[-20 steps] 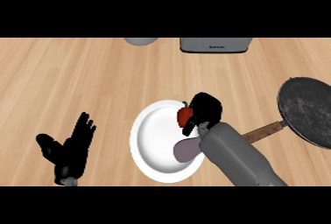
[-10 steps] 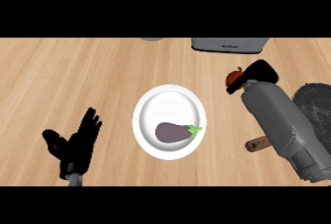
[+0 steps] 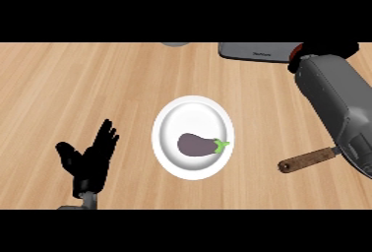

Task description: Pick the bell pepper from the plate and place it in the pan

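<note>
At top right, right hand (image 3: 325,49) mostly hidden; fingers and pepper can't be made out. Pan: only handle (image 3: 309,160) shows under forearm. Plate (image 3: 193,104) holds eggplant (image 3: 196,145). Left hand (image 3: 91,160) open, resting lower left.

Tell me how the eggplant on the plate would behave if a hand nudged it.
The eggplant looks rounded and smooth, so it would probably roll or slide across the glossy white plate. It lies on its side, so tipping seems unlikely.
</note>
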You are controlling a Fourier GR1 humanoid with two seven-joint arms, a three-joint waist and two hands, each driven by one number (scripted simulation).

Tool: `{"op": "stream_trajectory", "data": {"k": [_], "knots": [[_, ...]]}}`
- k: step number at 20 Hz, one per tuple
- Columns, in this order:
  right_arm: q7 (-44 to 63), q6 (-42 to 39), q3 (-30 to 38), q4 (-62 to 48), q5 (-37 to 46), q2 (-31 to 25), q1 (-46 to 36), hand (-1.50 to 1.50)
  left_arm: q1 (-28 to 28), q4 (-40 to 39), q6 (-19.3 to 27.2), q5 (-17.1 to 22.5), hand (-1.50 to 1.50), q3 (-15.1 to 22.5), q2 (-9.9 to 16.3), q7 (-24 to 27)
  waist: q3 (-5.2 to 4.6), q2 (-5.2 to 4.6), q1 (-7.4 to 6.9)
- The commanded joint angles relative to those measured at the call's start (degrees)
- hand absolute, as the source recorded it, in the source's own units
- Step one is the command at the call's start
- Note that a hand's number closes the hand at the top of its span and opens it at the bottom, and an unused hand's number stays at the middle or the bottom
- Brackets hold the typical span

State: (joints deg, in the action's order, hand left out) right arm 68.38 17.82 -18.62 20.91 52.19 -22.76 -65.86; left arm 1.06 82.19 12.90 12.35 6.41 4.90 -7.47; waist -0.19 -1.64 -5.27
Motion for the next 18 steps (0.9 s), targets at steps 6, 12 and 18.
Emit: {"op": "stream_trajectory", "data": {"k": [6, 12, 18], "knots": [[16.76, 7.48, 2.11, -9.16, 6.73, -1.23, -9.04, 1.50, -0.44, 0.17, -0.81, 0.81, 0.00, -1.44, 1.45, -0.85, 0.10, 0.61, 0.89], [15.62, 15.40, 4.41, -11.01, 7.22, -3.79, -6.82, 1.50, -0.47, -0.01, 0.01, 1.18, 0.00, -1.92, 0.68, -1.15, 0.24, 0.59, 2.11], [13.44, 19.72, 4.73, -15.00, 9.36, -7.46, -3.28, 1.50, -0.04, -0.27, 0.72, 0.11, 0.00, -1.38, -0.17, 0.49, 0.27, 0.36, 2.41]]}}
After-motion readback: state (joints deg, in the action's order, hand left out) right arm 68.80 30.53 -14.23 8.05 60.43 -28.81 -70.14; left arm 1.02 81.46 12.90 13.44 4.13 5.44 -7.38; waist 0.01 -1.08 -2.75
